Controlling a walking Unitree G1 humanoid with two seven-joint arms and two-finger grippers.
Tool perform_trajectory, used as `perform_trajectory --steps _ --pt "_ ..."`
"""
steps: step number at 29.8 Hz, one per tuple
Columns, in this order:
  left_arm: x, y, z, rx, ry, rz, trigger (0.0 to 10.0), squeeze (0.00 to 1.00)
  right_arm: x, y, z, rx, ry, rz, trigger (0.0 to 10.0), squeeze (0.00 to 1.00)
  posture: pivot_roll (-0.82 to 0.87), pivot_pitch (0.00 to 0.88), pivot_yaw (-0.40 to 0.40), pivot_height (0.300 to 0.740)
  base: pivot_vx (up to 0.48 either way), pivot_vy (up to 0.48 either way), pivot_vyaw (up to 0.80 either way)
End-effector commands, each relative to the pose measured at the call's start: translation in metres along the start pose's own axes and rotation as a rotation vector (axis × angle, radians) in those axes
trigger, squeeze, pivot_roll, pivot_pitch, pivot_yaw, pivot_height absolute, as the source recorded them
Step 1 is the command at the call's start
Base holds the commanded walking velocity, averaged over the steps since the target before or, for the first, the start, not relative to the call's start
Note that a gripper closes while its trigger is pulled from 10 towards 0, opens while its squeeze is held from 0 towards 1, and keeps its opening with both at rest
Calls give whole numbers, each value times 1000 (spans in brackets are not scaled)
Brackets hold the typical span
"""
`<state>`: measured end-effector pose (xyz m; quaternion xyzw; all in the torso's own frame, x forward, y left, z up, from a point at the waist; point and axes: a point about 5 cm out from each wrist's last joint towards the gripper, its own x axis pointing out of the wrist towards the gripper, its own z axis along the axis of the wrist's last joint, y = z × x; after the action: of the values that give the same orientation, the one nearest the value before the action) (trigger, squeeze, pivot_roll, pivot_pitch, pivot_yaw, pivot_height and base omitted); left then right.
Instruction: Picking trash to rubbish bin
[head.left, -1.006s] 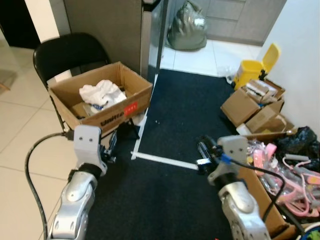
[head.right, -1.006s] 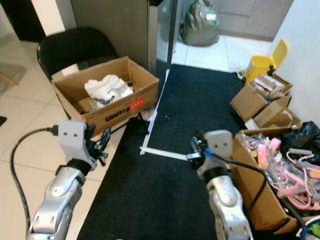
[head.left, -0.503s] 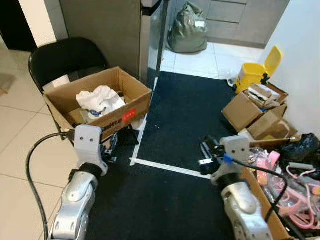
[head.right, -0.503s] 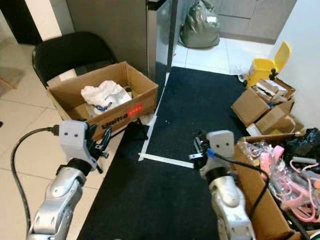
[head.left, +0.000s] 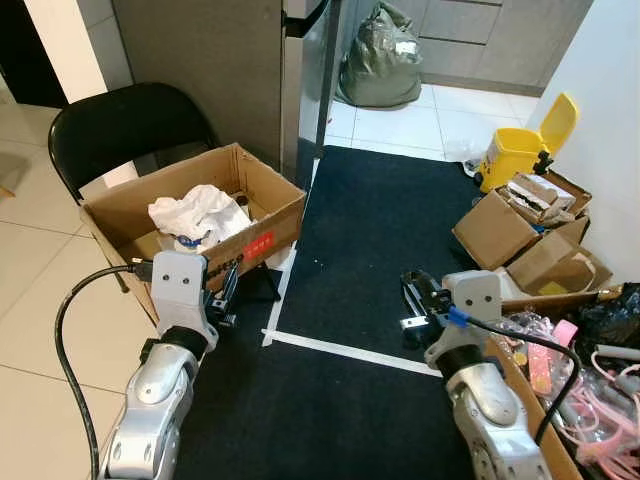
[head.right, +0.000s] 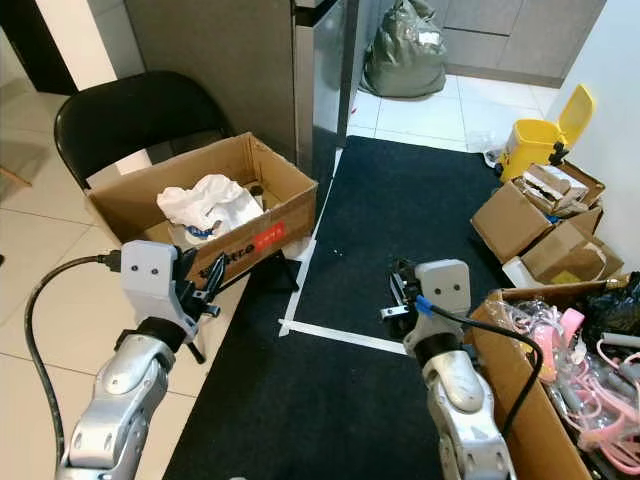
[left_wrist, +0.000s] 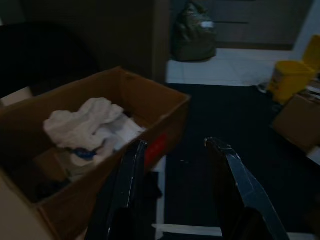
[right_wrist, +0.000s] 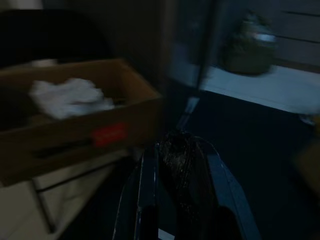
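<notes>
My right gripper (head.left: 414, 301) hovers over the black mat (head.left: 370, 230), shut on a dark crumpled piece of trash (right_wrist: 181, 165) wedged between its fingers (right_wrist: 148, 170). At the left, my left gripper (head.left: 224, 288) is open with nothing in it, its fingers (left_wrist: 134, 165) pointing at an open cardboard box (head.left: 255, 235). The box is just ahead of that gripper and holds crumpled white trash (head.left: 195, 210). A yellow pedal bin (head.left: 515, 150) with its lid up stands at the far right of the mat.
A black folding chair (head.left: 110, 125) stands behind the box. A full grey-green rubbish bag (head.left: 380, 60) sits in the far doorway. Cardboard boxes (head.left: 500, 225) and a box of pink clutter (head.left: 590, 400) line the right wall. White tape (head.left: 350, 352) crosses the mat.
The whole view has shifted a little, so the camera moved. Both arms keep the same pose, and the right gripper still holds the dark trash.
</notes>
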<state>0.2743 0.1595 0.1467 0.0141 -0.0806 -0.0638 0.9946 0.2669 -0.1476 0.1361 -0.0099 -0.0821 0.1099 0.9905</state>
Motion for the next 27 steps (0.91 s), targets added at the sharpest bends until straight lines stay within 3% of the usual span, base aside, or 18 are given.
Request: perform_trajectory --steps 1,22,27 --pt "-2 0 -2 8 9 -2 10000 0 -3 -5 -4 -13 17 -19 10000 0 -16 125 -39 740 311 0 0" --pt "-1 1 -1 8 11 -5 10000 0 -4 -6 -6 8 36 -30 10000 0 -16 143 -37 740 311 0 0" --pt "-1 1 -1 8 10 -4 10000 0 -3 -7 -6 0 42 -35 10000 0 -14 147 -37 740 312 0 -773"
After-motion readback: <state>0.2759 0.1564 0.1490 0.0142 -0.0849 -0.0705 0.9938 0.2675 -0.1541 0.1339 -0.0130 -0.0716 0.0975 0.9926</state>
